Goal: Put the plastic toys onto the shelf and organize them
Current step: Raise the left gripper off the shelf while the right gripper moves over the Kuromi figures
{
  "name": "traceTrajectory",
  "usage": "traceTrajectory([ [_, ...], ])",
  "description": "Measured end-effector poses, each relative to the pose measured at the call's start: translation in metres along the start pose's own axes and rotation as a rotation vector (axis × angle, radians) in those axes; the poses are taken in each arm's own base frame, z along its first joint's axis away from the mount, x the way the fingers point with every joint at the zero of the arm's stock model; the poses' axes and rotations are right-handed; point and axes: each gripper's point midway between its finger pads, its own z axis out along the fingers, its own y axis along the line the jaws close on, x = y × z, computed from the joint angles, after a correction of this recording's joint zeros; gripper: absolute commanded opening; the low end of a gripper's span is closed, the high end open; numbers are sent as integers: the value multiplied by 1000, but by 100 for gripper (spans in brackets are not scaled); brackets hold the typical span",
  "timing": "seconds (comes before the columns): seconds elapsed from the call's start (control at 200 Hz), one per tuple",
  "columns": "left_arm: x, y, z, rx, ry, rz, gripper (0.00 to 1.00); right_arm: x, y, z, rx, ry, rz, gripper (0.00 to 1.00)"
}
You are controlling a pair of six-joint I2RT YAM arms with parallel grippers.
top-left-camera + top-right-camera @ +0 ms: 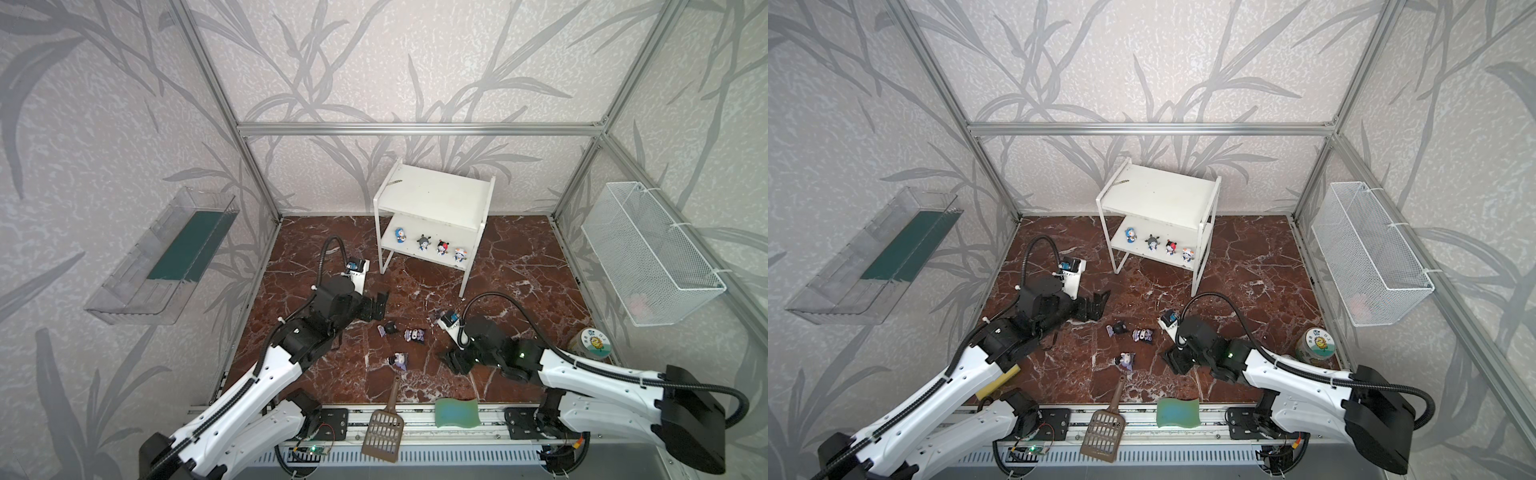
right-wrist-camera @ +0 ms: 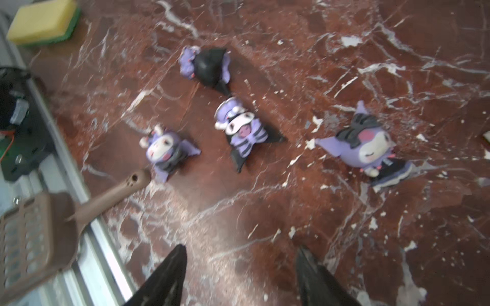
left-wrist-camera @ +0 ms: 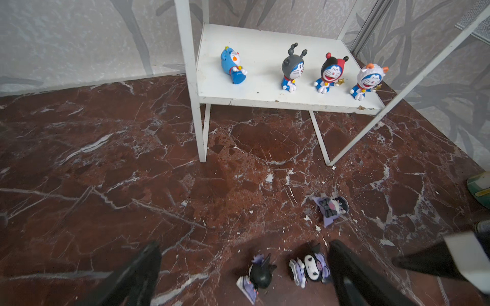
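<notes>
Top views: white two-tier shelf [image 1: 432, 195] at back of marble floor [image 1: 519, 266]. On lower board, four blue-white toys in a row: blue-headed figurine [image 1: 400, 235], grey-headed figurine [image 1: 424, 242], red-black-headed figurine [image 1: 443, 247], white-headed figurine [image 1: 459, 254]. On floor in front, well apart from shelf, lying down: face-down purple figurine [image 1: 388, 328], striped purple figurine [image 1: 417, 335], front purple figurine [image 1: 398, 360]. Flanking them: left gripper [image 1: 379, 306], right gripper [image 1: 455, 361]. At front edge: brown scoop [image 1: 384, 428], green sponge [image 1: 457, 411].

Left wrist: fingers [image 3: 344, 273] spread wide, gripping nothing. Face-down and striped ones on floor between them in frame, striped one just beside a finger. Blue-headed figurine tilted, other three upright. Fourth purple figurine [image 3: 331, 209] lying farther out.

Right wrist, blurred: jaws partly apart, empty. All four purple ones on floor ahead, clear of the tips.
</notes>
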Motion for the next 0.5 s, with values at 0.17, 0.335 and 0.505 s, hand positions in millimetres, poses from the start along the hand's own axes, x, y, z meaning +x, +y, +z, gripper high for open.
traceTrajectory([
  [0.17,15,9,-19,-37,64,-19,99,-21,16,33,-85,89,24,36],
  [0.335,20,17,-29,-79,98,-6,99,-22,29,61,-154,170,72,24],
  [0.505,22,24,-39,-104,94,8,99,-11,32,79,-168,246,123,21],
])
